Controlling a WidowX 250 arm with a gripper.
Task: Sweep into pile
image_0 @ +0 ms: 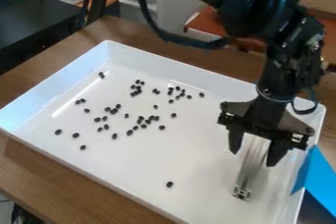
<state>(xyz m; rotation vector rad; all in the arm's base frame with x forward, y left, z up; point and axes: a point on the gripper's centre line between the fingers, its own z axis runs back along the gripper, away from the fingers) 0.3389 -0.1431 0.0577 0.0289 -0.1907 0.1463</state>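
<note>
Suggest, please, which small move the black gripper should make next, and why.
Probably ease the gripper and silver metal bar toward the lone small black bean: it lies nearest the bar, apart from the other beans scattered across the white tray.

White tray (pixel 209 175), black beans (pixel 169 184), brown wooden table (pixel 41 179), bright blue piece (pixel 320 175)

A wood-grained counter (pixel 49 183) runs beneath everything; a bright blue angular piece (pixel 320 176) sits at the right edge; beyond the counter's far side lies a reddish-orange panel (pixel 207 20); a dark flat surface (pixel 36 26) lies at upper left.
</note>
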